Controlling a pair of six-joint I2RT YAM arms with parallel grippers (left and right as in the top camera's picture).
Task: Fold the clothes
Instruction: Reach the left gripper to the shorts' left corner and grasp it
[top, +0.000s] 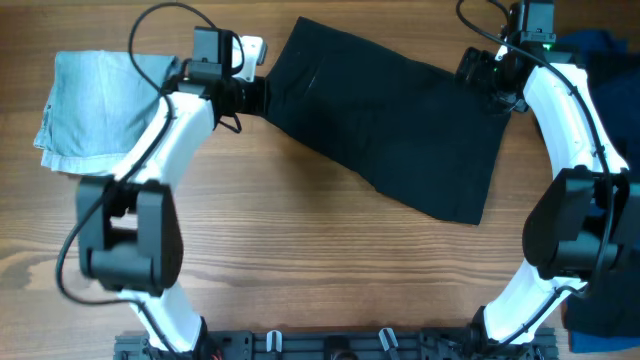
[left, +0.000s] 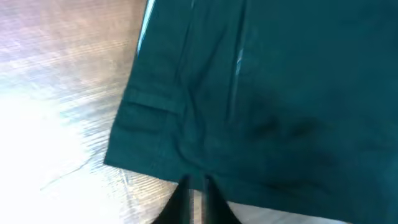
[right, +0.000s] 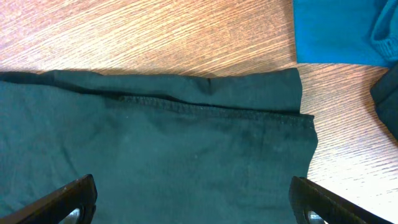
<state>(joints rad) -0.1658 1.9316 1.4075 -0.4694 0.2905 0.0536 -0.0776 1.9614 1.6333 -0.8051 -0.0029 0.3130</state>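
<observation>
The folded pale garment (top: 95, 105) lies at 9 o'clock on the table (top: 300, 250). The black garment (top: 390, 130) lies flat, spread from 11 o'clock toward 3 o'clock. The left jaws are closed to a thin slit, holding nothing, above its 9 o'clock edge. The right jaws stand wide open, holding nothing, above the hemmed corner (right: 298, 118) at the garment's 2 o'clock end.

We judge the step in hand to be gripping both ends before the fold. We advise:
- Lower the right jaws onto the hem and take every layer.
- Close fully before lifting.
- Raise both ends together, keeping the cloth taut.
- Keep clear of the blue clothes (right: 336, 31) just beside that corner.
</observation>
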